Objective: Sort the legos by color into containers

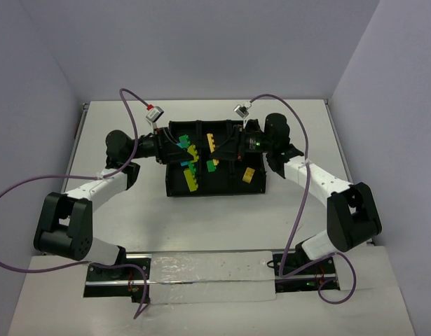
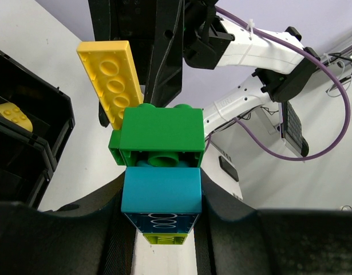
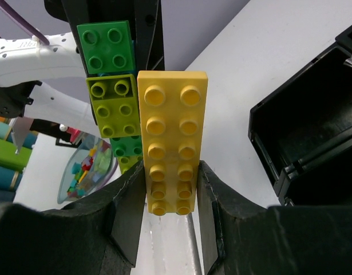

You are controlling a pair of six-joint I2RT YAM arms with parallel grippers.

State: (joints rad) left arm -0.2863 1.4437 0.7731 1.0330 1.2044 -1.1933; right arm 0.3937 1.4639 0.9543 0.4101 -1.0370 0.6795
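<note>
My left gripper [image 2: 160,200] is shut on a lego cluster over the black tray [image 1: 174,187]: a teal brick [image 2: 160,192] between the fingers, a green brick [image 2: 158,134] on its far end and a lime one [image 2: 158,238] on its near end. My right gripper [image 3: 171,183] is shut on a long yellow plate [image 3: 171,143], held facing the cluster [image 3: 114,106] and close beside it. In the top view the plate [image 1: 209,140] and the cluster [image 1: 188,148] hang side by side above the tray's middle. One yellow brick [image 1: 249,175] lies in the front right compartment.
Green and lime bricks [image 1: 192,180] show at the tray's front left; I cannot tell whether they lie in it or hang from the cluster. The tray's wall shows in the left wrist view [image 2: 55,120] and in the right wrist view [image 3: 267,123]. Purple cables arch over both arms.
</note>
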